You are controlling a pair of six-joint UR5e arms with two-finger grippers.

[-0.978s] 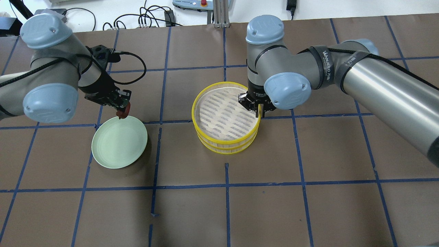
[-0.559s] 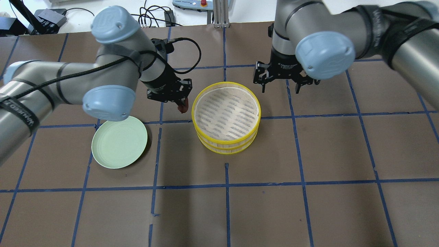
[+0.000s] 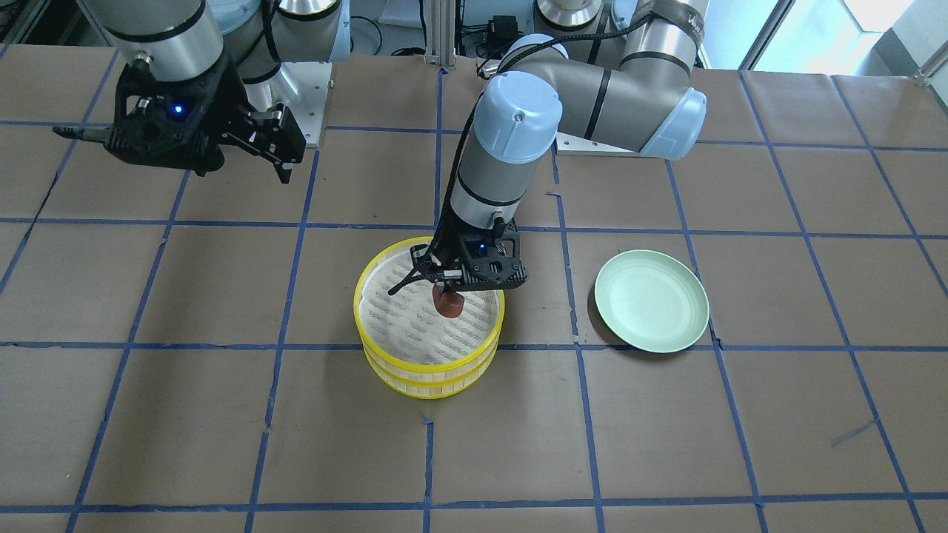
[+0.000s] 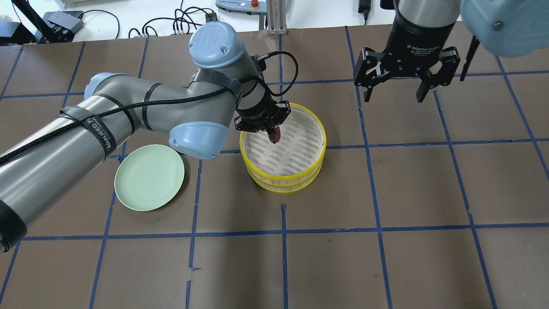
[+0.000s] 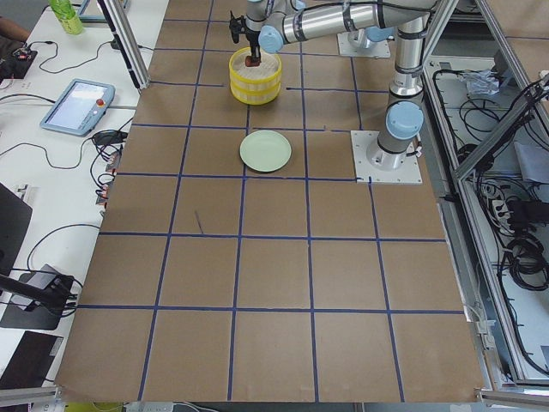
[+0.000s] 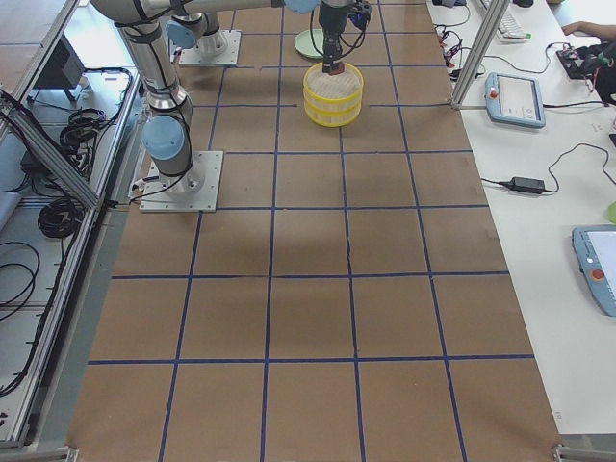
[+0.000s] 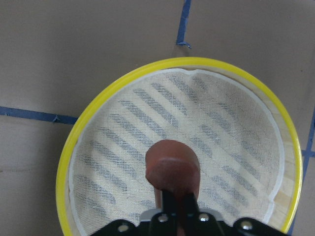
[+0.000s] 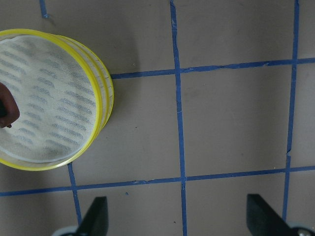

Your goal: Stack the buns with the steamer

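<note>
The yellow two-tier steamer [image 4: 319, 159] stands mid-table with a striped cloth inside its top tier. My left gripper [image 4: 273, 129] is shut on the reddish-brown bun [image 4: 275, 136] and holds it just above the cloth, inside the rim. The bun also shows in the left wrist view [image 7: 172, 167] over the steamer [image 7: 98, 103], and in the front view [image 3: 447, 302]. My right gripper [image 4: 394, 96] is open and empty, raised beyond the steamer's far right. The white bun is not in view.
The pale green plate [image 4: 149, 177] lies bare on the table to the left of the steamer. Blue tape lines cross the brown table. Cables lie beyond the far edge.
My left arm carried the brown bun from the plate's edge rightward to above the steamer. My right gripper left the steamer rim, opened, and rose away to the far right.
</note>
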